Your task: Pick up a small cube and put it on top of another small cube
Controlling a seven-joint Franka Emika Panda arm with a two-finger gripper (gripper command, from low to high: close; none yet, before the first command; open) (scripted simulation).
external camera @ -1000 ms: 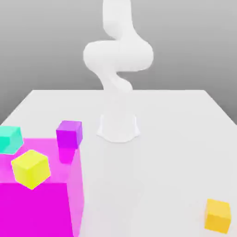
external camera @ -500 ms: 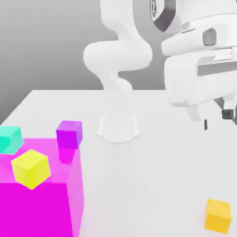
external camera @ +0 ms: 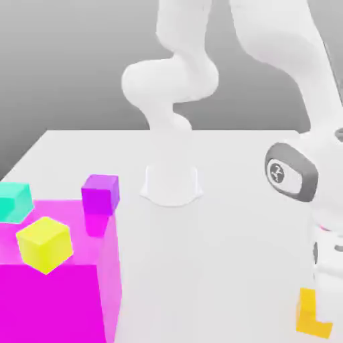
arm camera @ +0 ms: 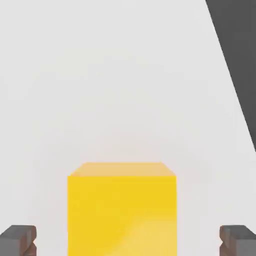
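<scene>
Down at the near corner of the white table, toward the exterior view's right, we find the small cube, amber, resting flat on the surface. Part of it is hidden in the exterior view by the arm's white hand, which stands directly over it. From the hand view we see the same small cube square-on, its top face and one side lit, sitting on the table between the two dark fingertips. The gripper is spread wide: one pad shows on each side of the cube, both clear of its faces with bare table visible in the gaps. Nothing is grasped.

We note the arm rising from its round base at the far middle of the table, looping up and out of frame, then coming down on the exterior view's right, with a grey-ringed joint above the cube.

Well apart, on the exterior view's left, a big magenta block sits at the near edge. A lemon-yellow cube appears in front of or on it; we cannot tell which. A purple cube is at the block's far corner, and a teal cube lies at the left margin.
</scene>
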